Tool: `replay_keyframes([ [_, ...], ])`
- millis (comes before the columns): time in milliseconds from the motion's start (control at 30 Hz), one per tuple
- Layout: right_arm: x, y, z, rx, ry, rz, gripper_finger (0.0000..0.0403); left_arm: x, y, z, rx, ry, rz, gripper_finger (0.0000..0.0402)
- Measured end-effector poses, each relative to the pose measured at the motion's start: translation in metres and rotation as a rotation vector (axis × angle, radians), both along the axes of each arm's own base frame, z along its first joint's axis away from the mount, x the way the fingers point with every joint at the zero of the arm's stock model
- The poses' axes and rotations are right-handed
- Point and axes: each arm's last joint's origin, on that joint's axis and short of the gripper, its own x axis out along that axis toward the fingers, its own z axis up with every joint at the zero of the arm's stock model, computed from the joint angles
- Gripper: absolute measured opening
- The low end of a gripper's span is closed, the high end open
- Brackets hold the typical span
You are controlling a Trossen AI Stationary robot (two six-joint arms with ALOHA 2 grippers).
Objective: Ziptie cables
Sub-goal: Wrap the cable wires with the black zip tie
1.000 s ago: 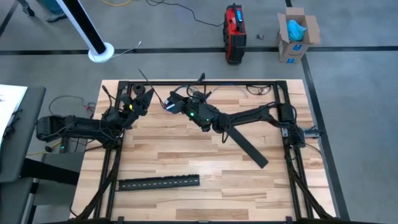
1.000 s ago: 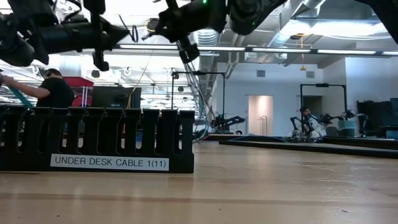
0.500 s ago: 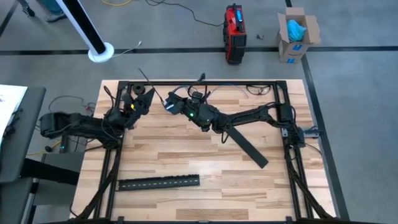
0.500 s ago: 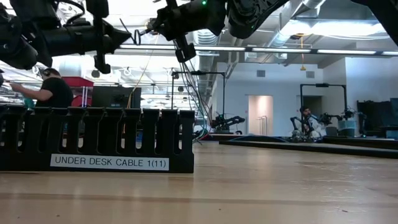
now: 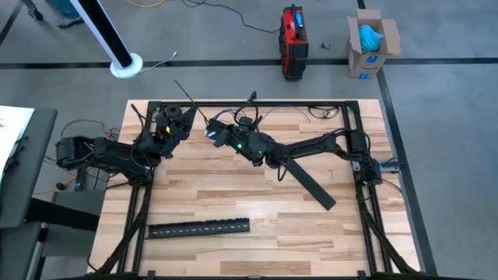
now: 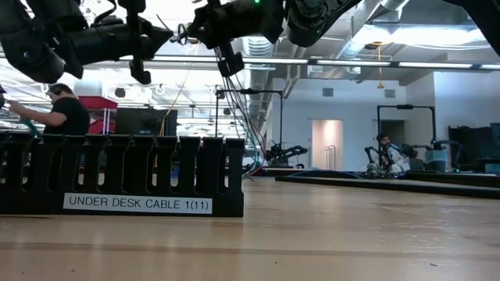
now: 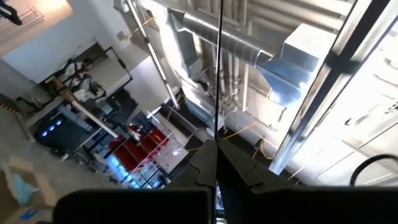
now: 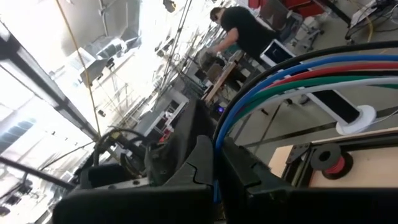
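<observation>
With left claw (image 7: 216, 163) pinching ziptie (image 7: 219, 74) and right claw (image 8: 214, 163) clamping cables (image 8: 298, 73), guide tie tip slowly around bundle.

1. A black slotted strip (image 6: 121, 176) stands on the wooden table (image 6: 328, 234), on the left side. Its white label says "UNDER DESK CABLE 1(11)".
2. Two dark arms are at the top, above the strip.
3. Thin cables (image 6: 238, 117) hang down from the arm at the centre.
4. A person in black (image 6: 66, 113) is behind, far left.
</observation>
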Motion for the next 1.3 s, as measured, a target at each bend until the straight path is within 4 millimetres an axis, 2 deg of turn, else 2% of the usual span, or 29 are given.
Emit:
replay_keyframes([
  [200, 0.002, 0.001, -0.005, 0.0, 0.05, 0.057, 0.0001, 0.008, 0.003, 0.011, 0.033, -0.015, -0.014, 0.0],
  [300, 0.003, 0.002, -0.005, -0.029, 0.07, 0.094, 0.002, 0.008, 0.002, 0.013, 0.062, -0.014, -0.029, 0.0],
  [433, 0.004, 0.004, -0.004, -0.057, 0.069, 0.17, 0.0077, 0.008, 0.004, 0.013, 0.091, 0.016, 0.004, 0.0],
  [633, 0.004, 0.003, -0.004, -0.058, 0.071, 0.17, 0.018, 0.006, 0.007, 0.014, 0.088, 0.006, 0.012, 0.0],
  [767, 0.004, -0.001, -0.006, -0.064, 0.1, 0.145, 0.0216, 0.006, 0.007, 0.014, 0.066, -0.014, -0.007, 0.0],
  [900, 0.004, -0.004, -0.006, -0.135, 0.144, 0.119, 0.0216, 0.006, 0.007, 0.014, 0.084, -0.001, -0.01, 0.0],
  [1067, 0.004, 0.001, -0.01, -0.135, 0.19, 0.13, 0.02, 0.008, 0.006, 0.012, 0.136, 0.052, -0.037, 0.0],
  [1167, 0.006, 0.008, -0.017, -0.134, 0.261, 0.18, 0.0194, 0.011, 0.004, 0.001, 0.163, 0.166, -0.114, 0.0],
  [1300, 0.006, 0.019, -0.03, -0.106, 0.386, 0.23, 0.0189, 0.012, 0.005, -0.015, 0.108, 0.288, -0.128, 0.0],
])
